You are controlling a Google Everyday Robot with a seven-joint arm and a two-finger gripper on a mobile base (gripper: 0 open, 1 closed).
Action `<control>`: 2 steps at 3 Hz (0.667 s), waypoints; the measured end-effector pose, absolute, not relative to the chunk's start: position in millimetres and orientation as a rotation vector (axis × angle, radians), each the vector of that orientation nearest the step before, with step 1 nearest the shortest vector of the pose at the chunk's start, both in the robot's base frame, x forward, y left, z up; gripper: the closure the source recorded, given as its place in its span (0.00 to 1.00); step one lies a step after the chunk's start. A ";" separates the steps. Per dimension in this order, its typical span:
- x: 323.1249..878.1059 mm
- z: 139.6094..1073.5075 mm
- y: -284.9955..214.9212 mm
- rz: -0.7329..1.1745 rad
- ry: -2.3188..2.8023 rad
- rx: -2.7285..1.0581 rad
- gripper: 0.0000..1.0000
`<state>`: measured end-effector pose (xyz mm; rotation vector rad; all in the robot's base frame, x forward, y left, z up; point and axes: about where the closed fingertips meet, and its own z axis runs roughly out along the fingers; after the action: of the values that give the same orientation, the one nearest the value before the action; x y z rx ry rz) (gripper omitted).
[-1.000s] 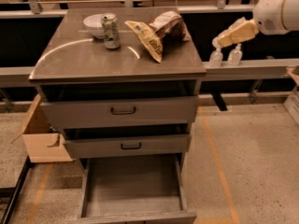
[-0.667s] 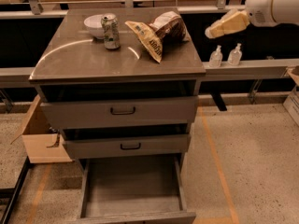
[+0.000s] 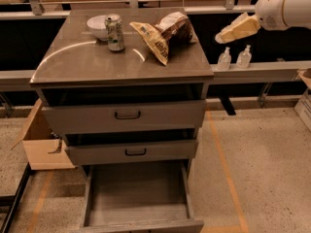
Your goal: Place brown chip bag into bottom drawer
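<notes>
The brown chip bag (image 3: 163,34) lies crinkled on the cabinet top (image 3: 87,59), dark brown and white, its tan-yellow lettered end toward the front. The bottom drawer (image 3: 139,194) is pulled out below the two upper drawers, a shallow grey tray with nothing in it. My gripper (image 3: 227,36) hangs in the air to the right of the cabinet, about level with the bag and apart from it, holding nothing.
A green-white drink can (image 3: 115,32) and a white bowl (image 3: 97,27) stand at the back left of the top. Two small clear bottles (image 3: 233,58) stand on a ledge at right. A cardboard box (image 3: 41,140) sits on the floor at left.
My arm has barely moved, and still hangs above the clear bottles. The bag, can and drawers have not moved.
</notes>
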<state>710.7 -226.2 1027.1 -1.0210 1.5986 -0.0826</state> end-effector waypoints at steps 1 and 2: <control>749.4 991.6 -213.7 -0.067 1.503 -1.175 0.00; 782.8 966.6 -199.4 -0.071 1.335 -1.379 0.00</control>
<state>782.8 -199.4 966.6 -1.3792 1.3347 -0.0712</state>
